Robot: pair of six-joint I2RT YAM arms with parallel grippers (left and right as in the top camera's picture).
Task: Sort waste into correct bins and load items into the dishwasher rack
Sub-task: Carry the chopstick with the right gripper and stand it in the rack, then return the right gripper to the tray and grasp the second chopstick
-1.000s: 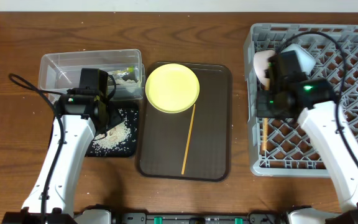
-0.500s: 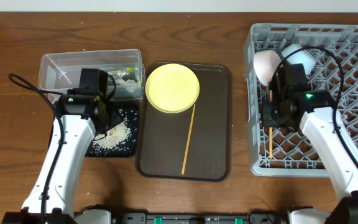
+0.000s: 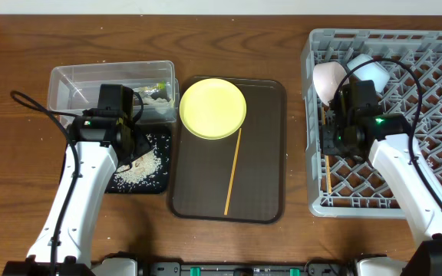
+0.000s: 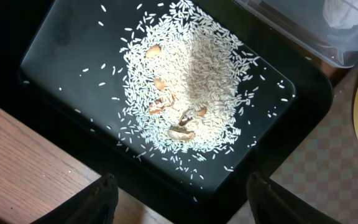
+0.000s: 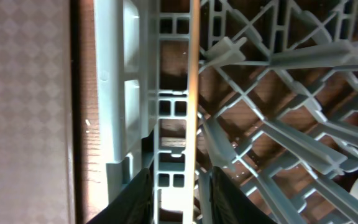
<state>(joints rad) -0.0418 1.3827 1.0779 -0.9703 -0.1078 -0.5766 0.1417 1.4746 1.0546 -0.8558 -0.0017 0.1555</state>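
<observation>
My right gripper [image 3: 330, 142] is low in the left column of the grey dishwasher rack [image 3: 428, 115]. In the right wrist view its fingers [image 5: 178, 199] stand apart on either side of a wooden chopstick [image 5: 193, 93], which lies along the rack's lattice [image 3: 327, 175]. A white bowl [image 3: 327, 80] and a pale bowl [image 3: 368, 70] stand in the rack. My left gripper [image 4: 185, 202] is wide open and empty over the black tray [image 4: 61, 43], which holds the rice heap [image 4: 188, 87]. The yellow plate [image 3: 212, 108] and a second chopstick [image 3: 233, 172] lie on the brown serving tray [image 3: 263, 153].
The clear tub [image 3: 75, 84] sits behind the black tray [image 3: 156, 184] and holds the green-and-yellow wrapper [image 3: 158, 90]. Its corner shows in the left wrist view [image 4: 316, 31]. Upright pegs crowd the rack around my right gripper.
My right gripper has moved down, and the chopstick now lies lower in the rack's left column. The left arm has not moved.
</observation>
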